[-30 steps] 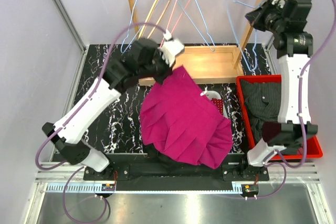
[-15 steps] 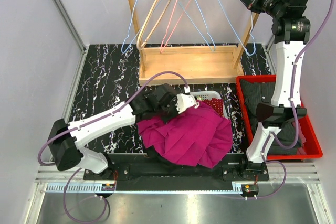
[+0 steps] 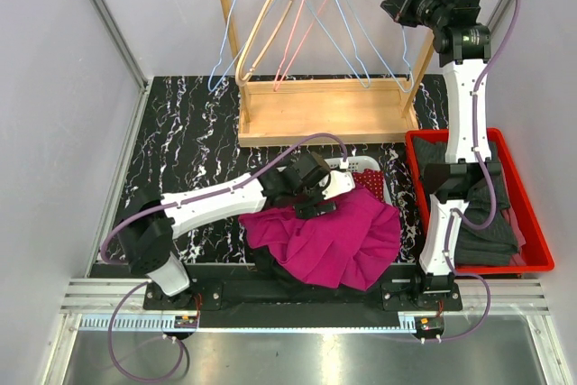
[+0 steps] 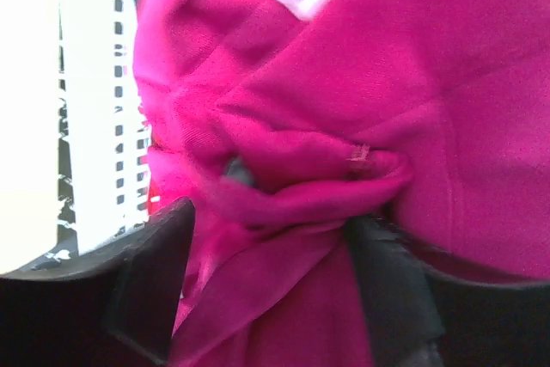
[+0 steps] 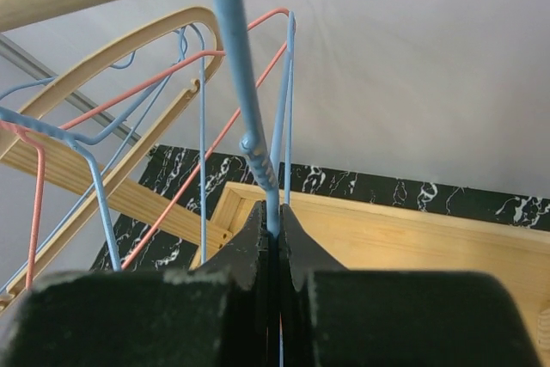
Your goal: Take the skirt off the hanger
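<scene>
Top view: skirt (image 3: 334, 236) was heaped on the near side of the wooden rack (image 3: 320, 110), draped over the white basket (image 3: 368, 167) and spilling onto the tabletop (image 3: 189, 151). No hanger was visible in it, so I judged the separation done. Left hand (image 3: 317, 194) was low on the skirt edge nearest the rack. Right hand (image 3: 403, 6) was up at the rack's right end, near the top rail. Red bin (image 3: 532, 254) with dark clothes sat right of the rack's base, not involved.

Left wrist view: fingers (image 4: 148, 285) were opening around a bunched fold of skirt, with fabric still between them. Basket slats showed just to the left.

Right wrist view: the right hand was clamped tight on the wire of the blue hanger (image 5: 247, 139), no gap between the fingers (image 5: 249, 251). Pink, blue and wooden hangers crowded the rail on the left. Couldn't tell whether the hook was seated on the rail.

How to do it well (judgement):
- Left: open fully before lifting, then come straight up, or the fold snags and drags the skirt off the basket.
- Right: confirm the hook bears on the rail before letting go. Back out along the wire line, away from the neighbouring hangers.
- Release the two hands one at a time.
</scene>
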